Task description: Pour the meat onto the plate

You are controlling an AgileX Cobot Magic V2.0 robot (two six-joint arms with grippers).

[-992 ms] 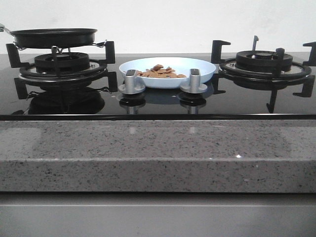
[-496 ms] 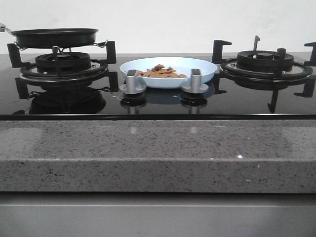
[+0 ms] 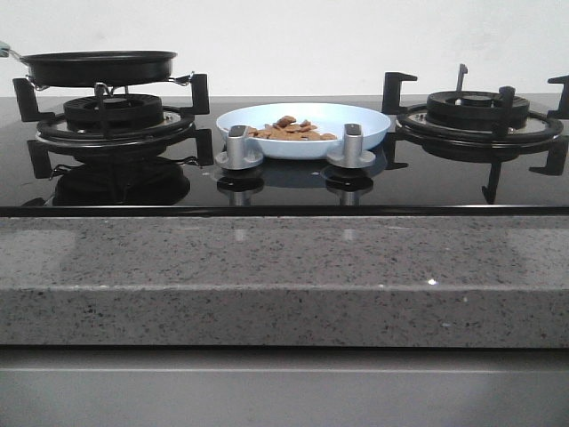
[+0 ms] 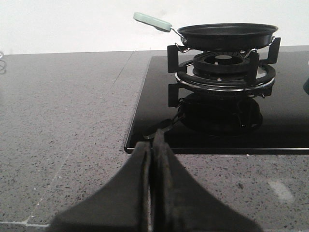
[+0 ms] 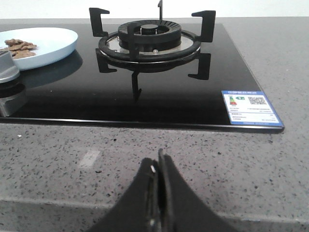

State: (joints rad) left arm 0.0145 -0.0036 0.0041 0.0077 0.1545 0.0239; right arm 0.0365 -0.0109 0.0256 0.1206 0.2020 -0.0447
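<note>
Front view: I see the plate [image 3: 303,130] sitting on the black glass hob [image 3: 427,182], between the two burners and just behind the two silver knobs [image 3: 237,148]. The meat [image 3: 289,131] lies in a low pile inside the plate, toward its left half. The pan [image 3: 98,67] rests level on the left burner [image 3: 113,120]. The right burner [image 3: 478,114] carries nothing. The grey speckled surface [image 3: 284,276] runs across the foreground. Neither arm shows in this view.

Left wrist view: the left gripper [image 4: 153,145] is low over the surface [image 4: 63,111], short of the hob's [image 4: 285,121] front edge. Its fingers [image 4: 143,159] are pressed together with nothing between them. Ahead, the pan [image 4: 226,36] sits on its burner [image 4: 225,72], the pale green handle [image 4: 152,21] pointing away from the hob's middle.

Right wrist view: the right gripper [image 5: 158,166] is likewise low over the surface [image 5: 217,154], its fingers [image 5: 166,179] closed on each other and holding nothing. Beyond it I note the bare burner [image 5: 150,41], a blue label [image 5: 251,107] at the hob's [image 5: 145,99] front corner, and the plate [image 5: 46,47] with meat [image 5: 18,48] at the frame edge, beside one knob [image 5: 7,67].
</note>
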